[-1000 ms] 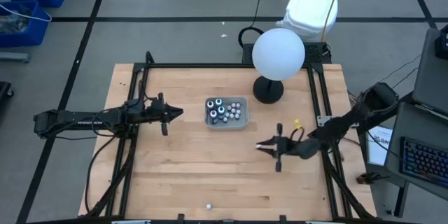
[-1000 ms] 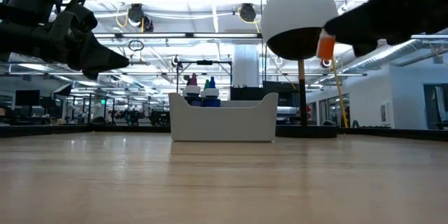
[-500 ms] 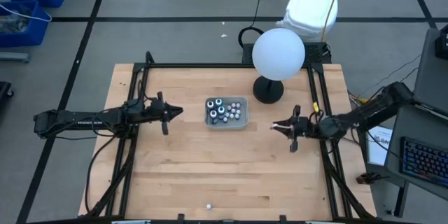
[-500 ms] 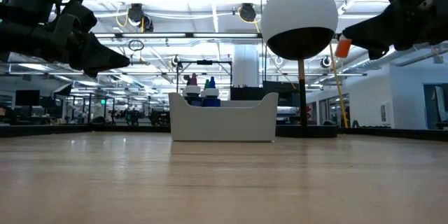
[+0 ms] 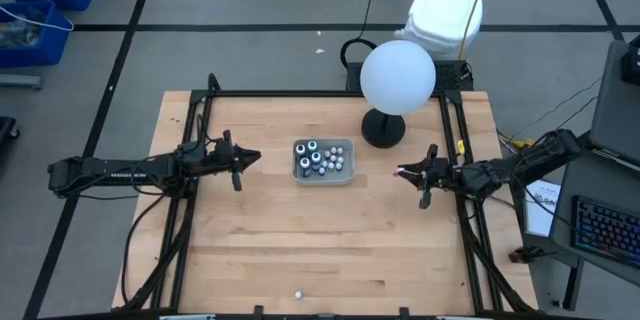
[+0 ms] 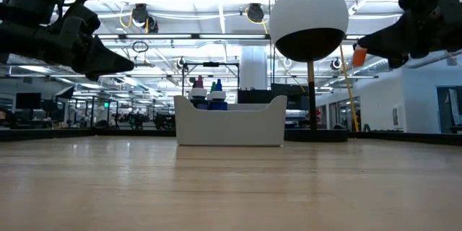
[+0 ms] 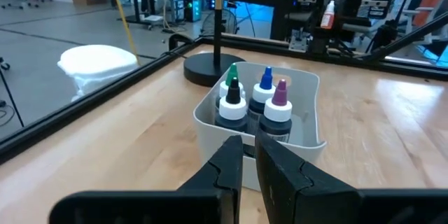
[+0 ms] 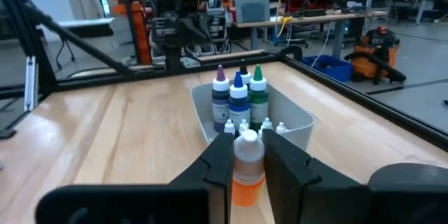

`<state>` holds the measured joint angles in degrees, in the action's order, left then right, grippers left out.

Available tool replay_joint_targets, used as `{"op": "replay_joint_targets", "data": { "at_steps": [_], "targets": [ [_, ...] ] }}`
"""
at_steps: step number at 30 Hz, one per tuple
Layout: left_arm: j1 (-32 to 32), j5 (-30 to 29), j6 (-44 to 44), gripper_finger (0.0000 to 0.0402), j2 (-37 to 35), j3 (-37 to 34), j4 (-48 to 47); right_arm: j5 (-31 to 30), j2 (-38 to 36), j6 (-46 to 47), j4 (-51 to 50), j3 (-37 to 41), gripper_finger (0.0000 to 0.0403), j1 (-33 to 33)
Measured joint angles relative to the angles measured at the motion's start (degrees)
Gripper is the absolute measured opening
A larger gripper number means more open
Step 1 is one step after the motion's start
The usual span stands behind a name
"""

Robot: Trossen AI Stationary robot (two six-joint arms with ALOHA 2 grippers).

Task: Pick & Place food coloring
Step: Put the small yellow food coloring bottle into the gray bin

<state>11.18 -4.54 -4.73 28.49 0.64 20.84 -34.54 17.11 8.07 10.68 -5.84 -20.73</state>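
We judge the job well along but not finished: most of the food coloring (image 5: 322, 158) already stands in the grey tray (image 5: 348, 146) near the middle of the worktop (image 5: 300, 250), and one orange bottle (image 8: 246, 168) is pinched between the fingers of the right claw (image 5: 403, 172), held in the air beside the tray's right side, not yet over it. What we think is left is to carry that bottle across above the tray, lower it into a free spot and let go. The left claw (image 5: 252, 160) hangs on the tray's other side with its fingers pressed together and nothing between them. Counting from above, we make out roughly eleven small bottles in the tray, some white-capped and some dark with teal-ringed tops, though they crowd too closely for a sure count; the wrist views show four taller ones with green, black, blue and purple tips. There is one tray, one held bottle, one white globe (image 5: 397, 76) on a black stand behind the tray, and one tiny pale object (image 5: 297, 295) lying near the worktop's front edge, which we cannot identify.
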Motion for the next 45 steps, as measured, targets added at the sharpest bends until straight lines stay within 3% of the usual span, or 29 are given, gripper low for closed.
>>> {"op": "replay_joint_targets", "data": {
  "at_steps": [6, 9, 15, 23, 32, 36, 40, 45],
  "targets": [
    [0.0, 0.01, -0.29, 0.0047, -0.01, 0.0, -0.21, 1.51, 4.59, 0.66, 12.7, 4.63, 0.0046, 0.48],
    [0.0, -0.04, -0.28, 0.0047, -0.02, 0.0, -0.28, 1.73, 9.22, 2.83, 13.46, 4.68, 0.0046, 0.5],
    [0.0, -0.07, -0.06, 0.0047, 0.0, 0.0, -0.11, 5.59, 20.2, 1.06, 29.57, 4.02, 0.0047, 0.46],
    [0.0, -0.52, 0.03, 0.0047, 0.0, 0.0, 0.24, 6.24, 42.84, -3.84, 34.49, -8.58, 0.0047, -0.21],
    [0.0, -0.11, -0.11, 0.0047, 0.0, 0.0, 0.43, 7.93, 65.22, -9.04, 35.65, -25.02, 0.0047, 4.5],
    [0.0, -0.11, -0.07, 0.0047, 0.0, 0.0, 0.42, 12.05, 71.36, -10.9, 37.55, -29.88, 0.0047, 7.75],
    [0.0, -0.11, 0.04, 0.0047, 0.0, 0.0, 0.42, 8.82, 74.51, -10.76, 40.61, -31.22, 0.0047, 11.57],
    [-0.01, -0.1, 1.26, 0.0047, 0.0, 0.0, 0.39, 10.75, 76.29, -6.93, 41.54, -31.27, 0.0047, 17.41]
  ]
}}
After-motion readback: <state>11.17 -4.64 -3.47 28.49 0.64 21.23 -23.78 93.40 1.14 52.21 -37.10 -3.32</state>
